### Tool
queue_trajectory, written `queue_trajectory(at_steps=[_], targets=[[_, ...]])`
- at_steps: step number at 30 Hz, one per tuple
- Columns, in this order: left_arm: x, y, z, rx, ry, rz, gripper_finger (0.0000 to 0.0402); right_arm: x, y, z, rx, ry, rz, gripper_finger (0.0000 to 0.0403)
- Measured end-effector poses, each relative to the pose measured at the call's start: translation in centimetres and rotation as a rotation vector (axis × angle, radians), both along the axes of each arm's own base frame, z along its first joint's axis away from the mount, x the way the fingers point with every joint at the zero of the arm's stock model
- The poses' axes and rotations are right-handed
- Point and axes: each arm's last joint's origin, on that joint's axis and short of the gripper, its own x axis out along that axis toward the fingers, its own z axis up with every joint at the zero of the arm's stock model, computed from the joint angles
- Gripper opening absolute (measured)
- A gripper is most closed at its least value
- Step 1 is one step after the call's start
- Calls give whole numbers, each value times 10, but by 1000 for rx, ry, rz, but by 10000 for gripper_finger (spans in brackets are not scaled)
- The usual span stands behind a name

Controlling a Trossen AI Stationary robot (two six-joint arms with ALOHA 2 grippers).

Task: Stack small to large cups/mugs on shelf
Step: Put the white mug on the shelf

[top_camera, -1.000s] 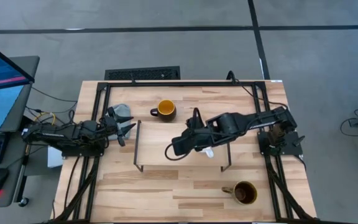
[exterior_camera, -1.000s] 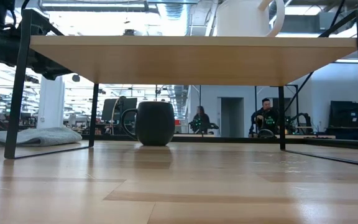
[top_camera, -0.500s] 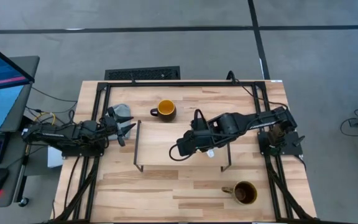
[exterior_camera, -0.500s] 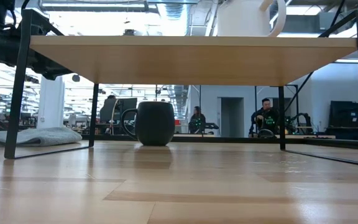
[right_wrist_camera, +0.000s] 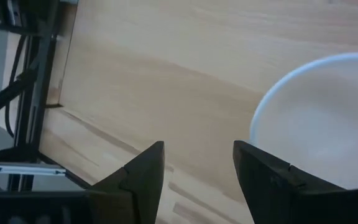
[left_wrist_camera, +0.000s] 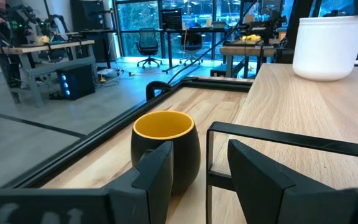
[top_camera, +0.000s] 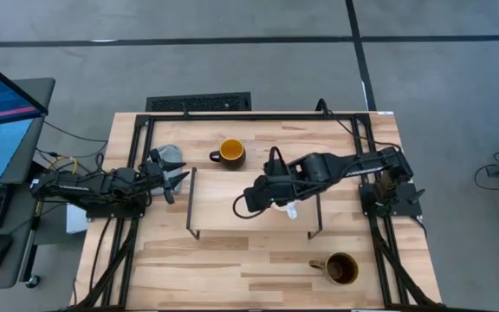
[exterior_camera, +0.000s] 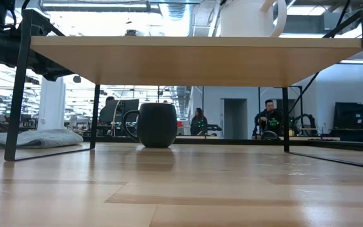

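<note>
The small white mug stands upright on the right part of the light-wood shelf; it also shows in the low view and the right wrist view. My right gripper hovers open over the shelf just left of it, touching nothing; its fingers show apart in its wrist view. The dark mug with the yellow inside stands on the table behind the shelf. The olive-brown mug stands near the table's front right. My left gripper waits open at the shelf's left end.
A grey cloth lies at the table's far left by my left gripper. The shelf's black wire legs stand on the tabletop. In the left wrist view the dark mug is just ahead of my left gripper.
My right gripper has shifted a little over the shelf beside the white mug, first toward the table's right, then back toward the left and far edge. The mugs stand where they were.
</note>
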Motion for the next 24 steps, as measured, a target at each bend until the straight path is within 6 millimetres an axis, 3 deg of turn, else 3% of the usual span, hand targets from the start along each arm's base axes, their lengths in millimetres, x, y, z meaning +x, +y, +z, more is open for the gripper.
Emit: queue_trajectory(at_steps=[24], targets=[[0,0,0,0,0,0,146,-3,-25,-2,-39,81,-42,214]])
